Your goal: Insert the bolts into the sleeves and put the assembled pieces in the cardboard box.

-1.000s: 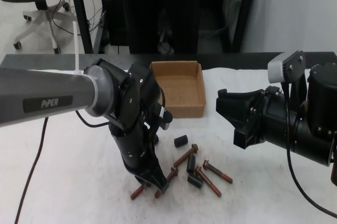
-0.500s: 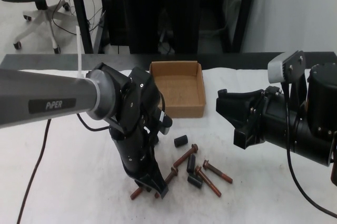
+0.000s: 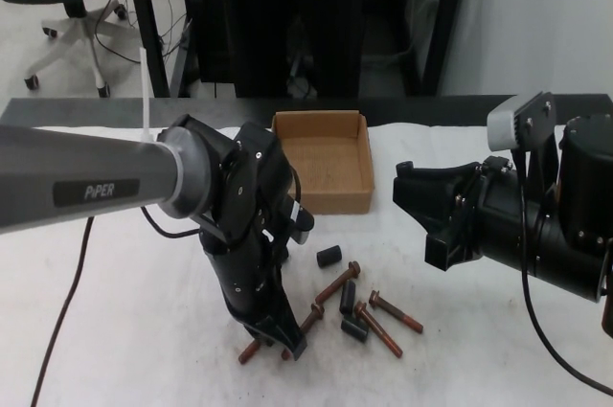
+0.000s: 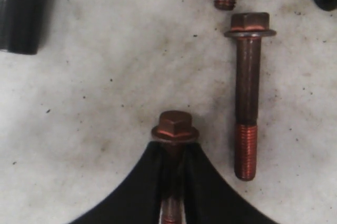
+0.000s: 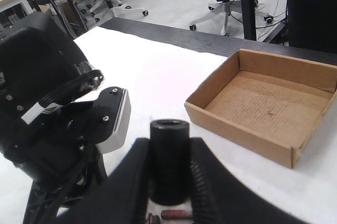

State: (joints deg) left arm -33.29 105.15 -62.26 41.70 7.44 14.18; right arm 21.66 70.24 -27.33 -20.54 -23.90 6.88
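My left gripper (image 4: 174, 149) is shut on the shank of a rusty bolt (image 4: 174, 126), whose hex head sticks out past the fingertips, low over the white cloth. In the high view the left gripper (image 3: 280, 340) points down among the scattered bolts (image 3: 335, 282) and black sleeves (image 3: 330, 256). A second bolt (image 4: 247, 95) lies loose beside the gripped one, and a sleeve (image 4: 21, 10) lies farther off. My right gripper (image 5: 168, 153) is shut on an upright black sleeve (image 5: 169, 145), held above the cloth at the right side (image 3: 414, 198). The cardboard box (image 3: 326, 163) sits behind the pile.
The cardboard box (image 5: 271, 105) has nothing visible inside it. The left arm's black wrist (image 5: 50, 103) stands close in front of the right gripper. More bolts (image 3: 395, 311) and a sleeve (image 3: 354, 332) lie between the arms. Office chairs and a dark bench edge are behind.
The left arm's wrist has shifted slightly right and settled a little lower over the bolts. The right arm has kept still with its sleeve.
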